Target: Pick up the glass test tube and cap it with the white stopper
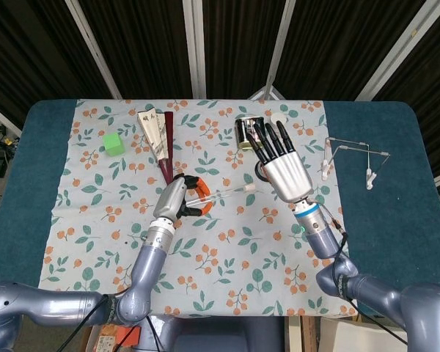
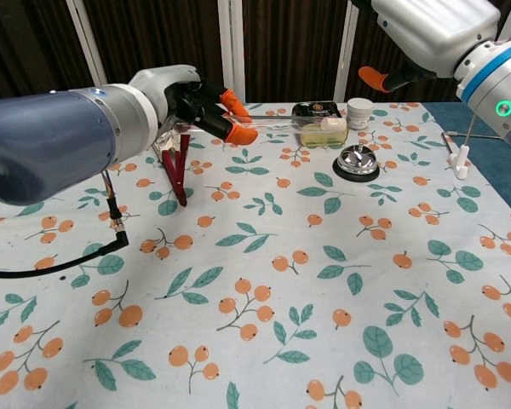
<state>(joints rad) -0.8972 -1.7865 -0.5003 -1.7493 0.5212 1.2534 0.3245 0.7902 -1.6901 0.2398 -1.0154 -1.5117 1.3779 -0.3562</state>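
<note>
1. Left hand (image 2: 206, 104) gripped the glass test tube (image 1: 221, 193) near its closed end, orange-tipped fingers (image 2: 237, 134) wrapped round it. I had it held level above the cloth w/ the mouth pointing toward my right side, so that end was free to reach.
2. White stopper (image 2: 334, 124) sat in the tube's mouth; looked seated, but I couldn't confirm how deep from either cam.
3. Right hand (image 1: 282, 165) held nothing: fingers straight and spread, clear of the stopper end, up above the far right of the cloth. My read: capping prob done, so it had no reason to stay in contact.
4. Behind the stopper, chest view: gold tin (image 2: 318, 115), small white jar (image 2: 359, 111), desk bell (image 2: 356, 161).
5. Folded fan (image 1: 158, 139) and green cube (image 1: 114, 143) lay far left; wire rack (image 1: 352, 155) off the cloth, on the right.
</note>
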